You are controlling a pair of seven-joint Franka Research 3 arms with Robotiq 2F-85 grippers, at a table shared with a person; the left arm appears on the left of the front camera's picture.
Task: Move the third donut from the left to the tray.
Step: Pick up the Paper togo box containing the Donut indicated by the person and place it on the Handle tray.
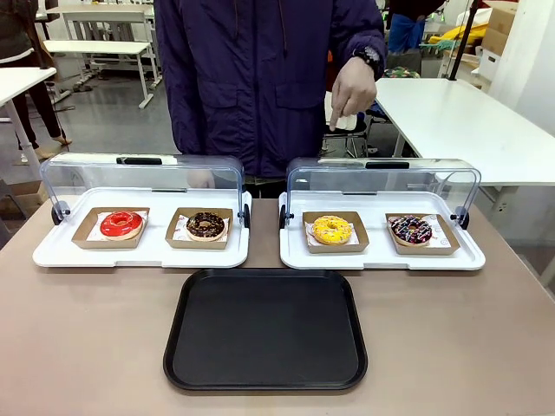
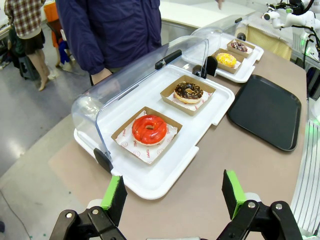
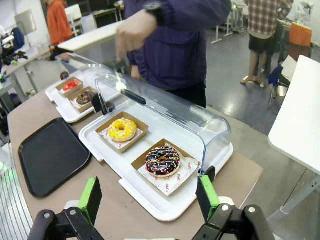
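1. Over on the right white tray (image 1: 381, 258), in its left slot, sits the yellow donut (image 1: 332, 229) in a brown holder (image 1: 335, 246). The white paper is mostly hidden underneath and the print's too small to read.
2. That tray's clear lid (image 1: 381, 178) is flipped back behind it.
3. Just in front, the black tray (image 1: 265, 329) lies flat on the bench (image 1: 87, 347).
4. The left hand (image 2: 173, 189) and right hand (image 3: 149, 189) both gape wide, gripping nothing. Their bodies are cut off at the bottom edge.
5. A person (image 1: 260, 78) stands behind, with one finger pointing down.

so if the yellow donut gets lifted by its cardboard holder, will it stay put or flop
Probably light: the yellow donut is a small ring in a thin cardboard holder. The holder's low walls may bend if pinched. The donut lies loose on white paper, so it could slide if tilted.
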